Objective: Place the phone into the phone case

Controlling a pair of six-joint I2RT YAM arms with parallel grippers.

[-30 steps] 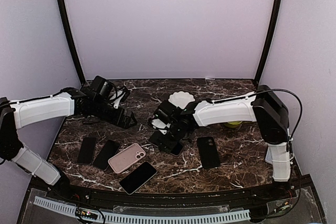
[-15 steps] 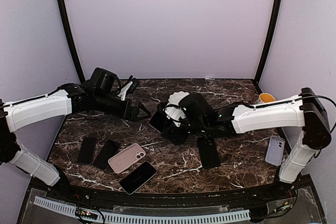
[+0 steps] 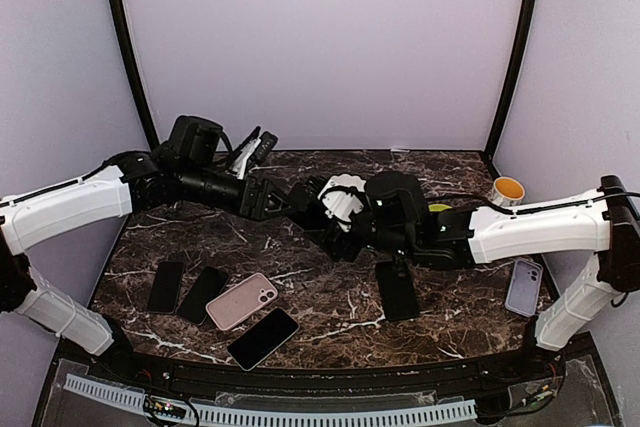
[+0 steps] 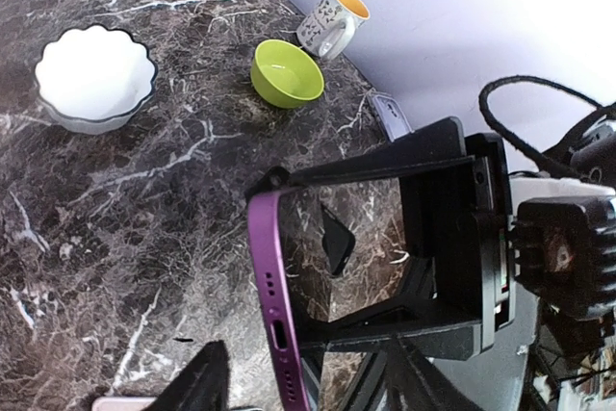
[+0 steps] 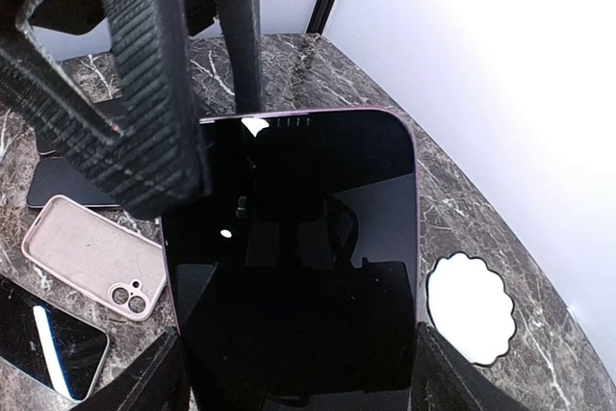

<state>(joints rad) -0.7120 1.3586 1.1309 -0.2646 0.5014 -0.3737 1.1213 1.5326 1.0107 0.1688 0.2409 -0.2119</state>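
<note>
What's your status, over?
Right fingers clamped on purple phone, midair. Left fingers open, straddling it. Pink case lies uncovered; nothing in the way.

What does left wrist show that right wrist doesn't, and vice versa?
Left wrist only: the green bowl, the mug, and the purple phone seen edge-on, port visible. Right wrist only: a black phone near the pink case on the table, and the purple phone's dark screen. Both: the pink case, the purple phone and the white scalloped bowl.
</note>
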